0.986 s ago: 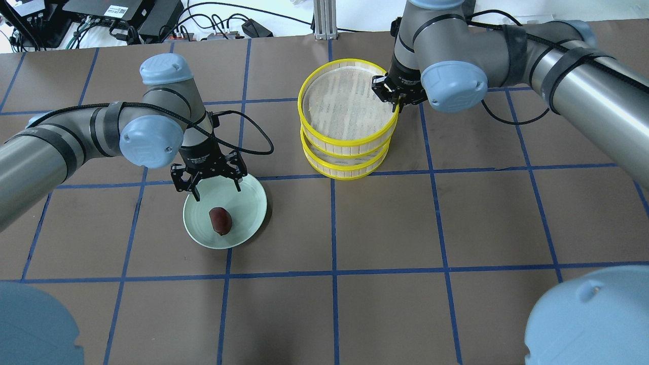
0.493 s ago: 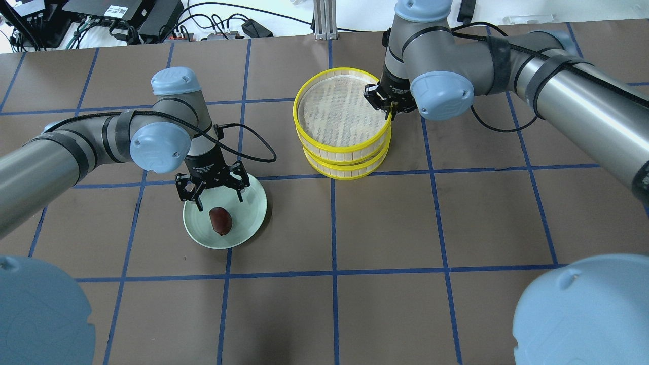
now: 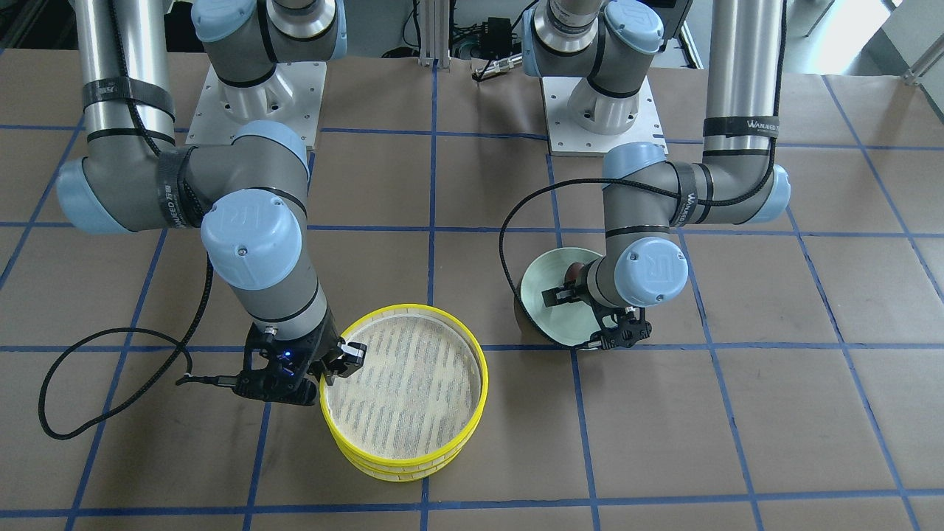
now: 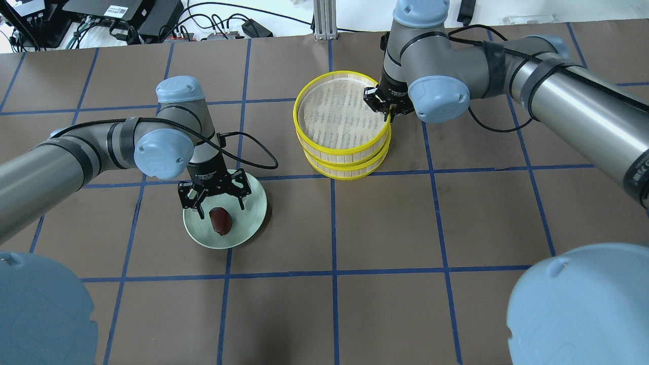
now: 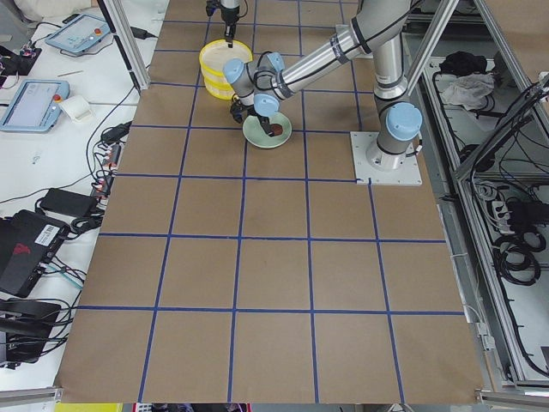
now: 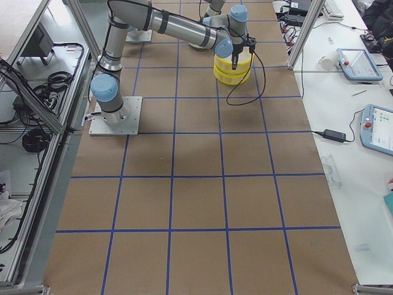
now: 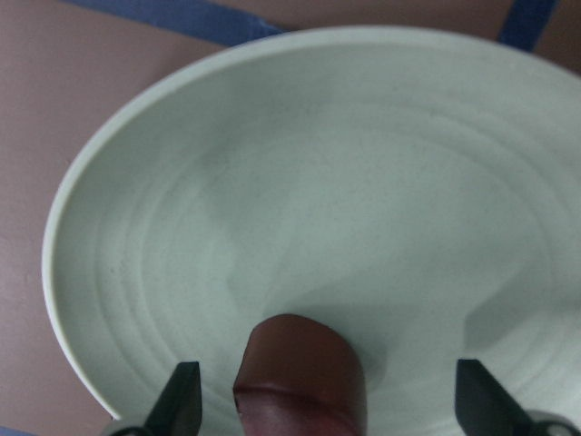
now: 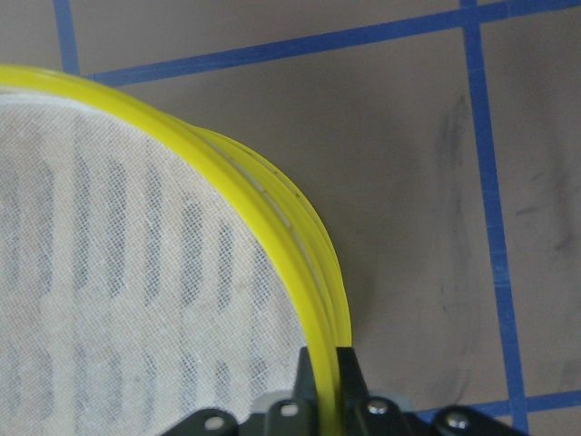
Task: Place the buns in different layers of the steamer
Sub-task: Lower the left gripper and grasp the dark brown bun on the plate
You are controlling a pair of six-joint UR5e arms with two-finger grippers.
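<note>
A dark reddish-brown bun (image 4: pixel 221 221) lies on a pale green plate (image 4: pixel 251 203). My left gripper (image 4: pixel 218 205) is open just above it, one finger on each side. In the left wrist view the bun (image 7: pixel 301 377) sits between the spread fingertips (image 7: pixel 182 404). The two yellow-rimmed steamer trays are stacked. My right gripper (image 4: pixel 388 112) is shut on the right rim of the upper tray (image 4: pixel 337 119), which stands slightly offset on the lower tray (image 4: pixel 347 172). The right wrist view shows the rim (image 8: pixel 272 227) pinched between the fingers. The upper tray holds nothing. The cream-white bun is hidden.
Cables, power bricks and a metal post (image 4: pixel 322 20) lie along the table's far edge. The two arm bases (image 3: pixel 254 110) stand on the robot's side. Brown table surface with blue tape lines surrounds the plate and the trays.
My right gripper has brought the upper tray down and left, closer in line with the lower one. My left gripper has moved down over the plate to straddle the brown bun.
</note>
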